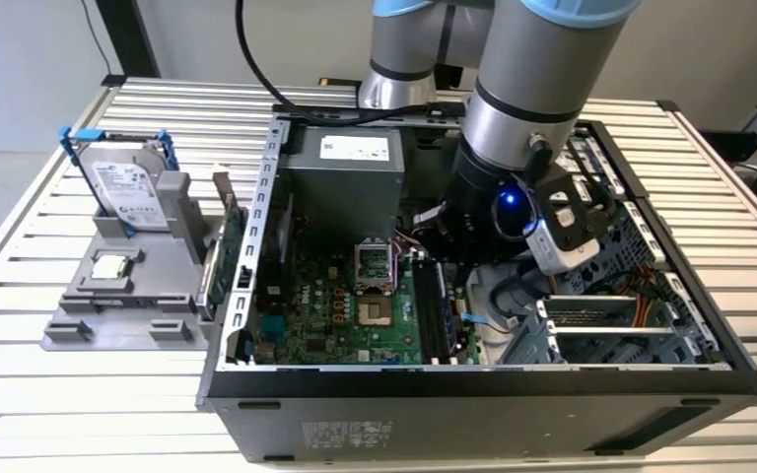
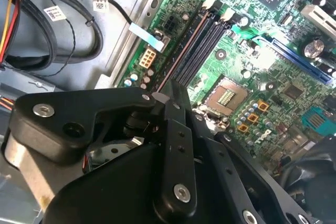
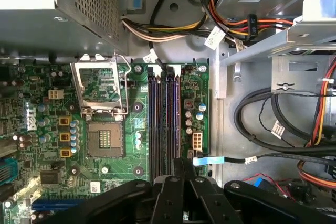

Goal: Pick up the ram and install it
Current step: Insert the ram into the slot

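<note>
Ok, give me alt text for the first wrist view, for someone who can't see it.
A black gripper hangs over the black memory slots of a green motherboard inside an open computer case. The empty processor socket with its raised metal latch sits beside the slots, and bundled cables lie on the slots' other side.

Slatted table (image 1: 36, 414), computer case (image 1: 484, 394), gray fixture (image 1: 129, 315)
</note>
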